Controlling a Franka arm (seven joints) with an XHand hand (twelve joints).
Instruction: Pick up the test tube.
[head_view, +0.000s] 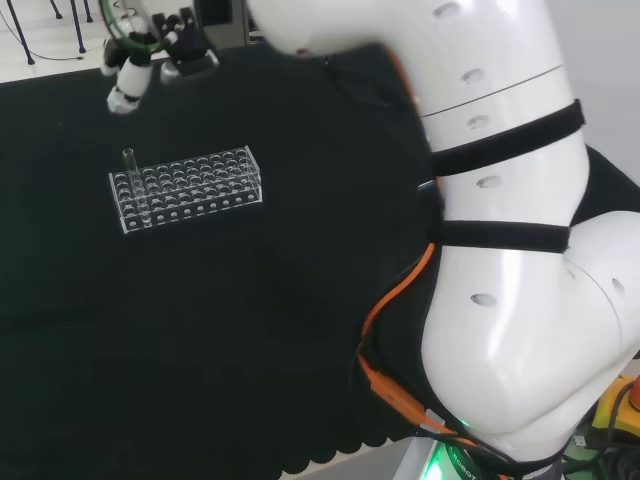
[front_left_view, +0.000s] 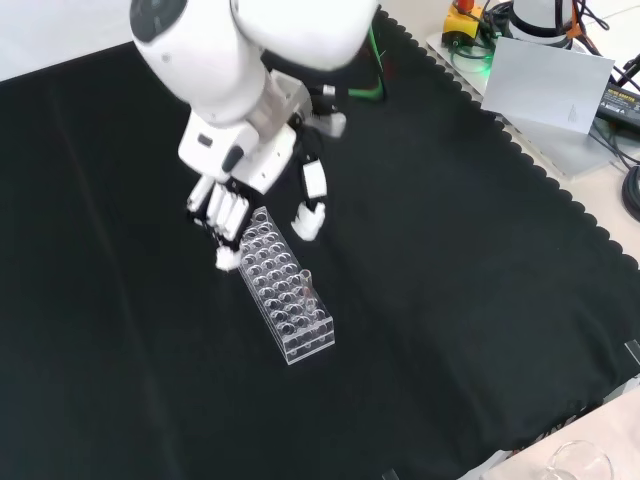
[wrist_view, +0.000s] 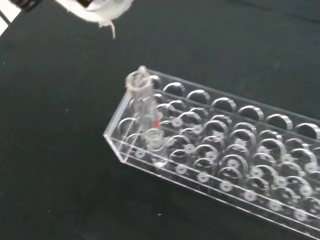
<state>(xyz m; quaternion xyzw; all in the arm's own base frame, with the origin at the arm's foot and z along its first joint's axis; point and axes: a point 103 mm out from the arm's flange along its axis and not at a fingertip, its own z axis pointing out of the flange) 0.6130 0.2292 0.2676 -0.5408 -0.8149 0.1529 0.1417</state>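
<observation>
robot hand hovers near a clear rack holding one test tube

a black cloth (head_view: 250, 330) covers the bench. on it lies a clear plastic rack (head_view: 186, 188) with many round holes set in rows. in the head view the rack sits to the left of the cloth's middle, long side running left to right. in the front view the same rack (front_left_view: 284, 297) runs diagonally from upper left to lower right, near the centre of the cloth.

a single clear glass test tube (head_view: 129, 167) stands upright in the rack, in a hole at the rack's far left corner as the head view shows it. its open rim rises above the top of the rack. in the front view the test tube (front_left_view: 309, 284) stands near the rack's lower right end, on the right-hand edge. in the wrist view the test tube (wrist_view: 146, 117) is close and large, standing in a corner hole of the rack (wrist_view: 225, 160), with a small red mark partway down it.

the hand (head_view: 150, 55), black and white, hangs above the cloth, well beyond the rack at the upper left of the head view. in the front view the hand (front_left_view: 245, 205) is just beyond the rack's upper left end, away from the end where the test tube stands. its fingers (front_left_view: 225, 215) point downward, fairly straight and close together, and the thumb (front_left_view: 312, 205) stands apart to the right. the hand holds nothing and does not touch the test tube.

the arm's large white links (head_view: 500, 200) stand at the right of the head view.
</observation>
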